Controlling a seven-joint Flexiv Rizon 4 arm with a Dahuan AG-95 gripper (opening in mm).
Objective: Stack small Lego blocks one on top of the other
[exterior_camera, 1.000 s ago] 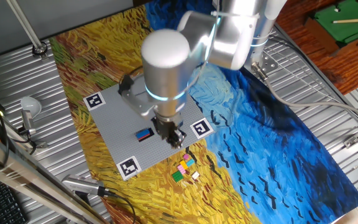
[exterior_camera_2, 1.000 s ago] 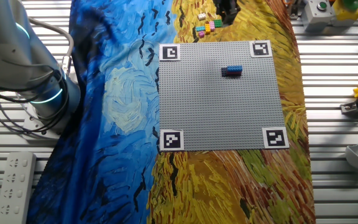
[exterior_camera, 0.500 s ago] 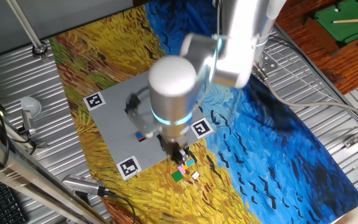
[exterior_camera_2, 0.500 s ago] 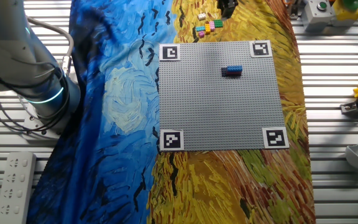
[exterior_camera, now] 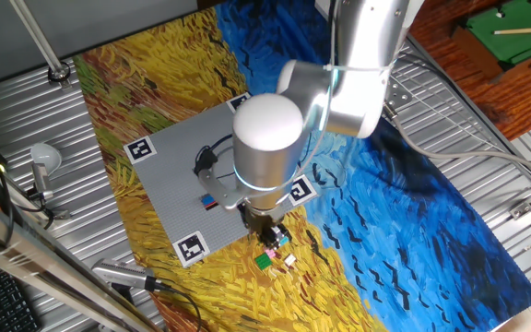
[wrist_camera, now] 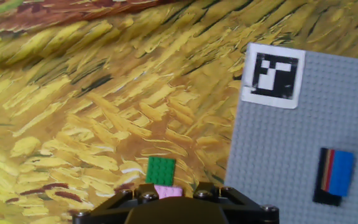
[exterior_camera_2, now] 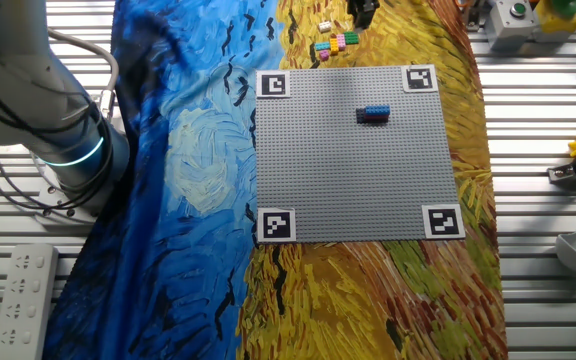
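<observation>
Painted cloth [exterior_camera: 413, 212] lies beneath my claw [exterior_camera: 267, 232], poised over loose Lego blocks [exterior_camera_2: 335, 43]; its fingers are parted, and descending off-centre might scatter them.

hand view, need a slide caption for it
Hand view over the painted cloth: green brick and pink brick below, blue-topped stack on the grey baseplate.

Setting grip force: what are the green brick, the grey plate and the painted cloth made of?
Green brick: looks like hard plastic, flat even colour, crisp edges. Grey plate: moulded plastic, matte, with a regular stud grid. Cloth: seemingly printed fabric, draped over the table edge.
</observation>
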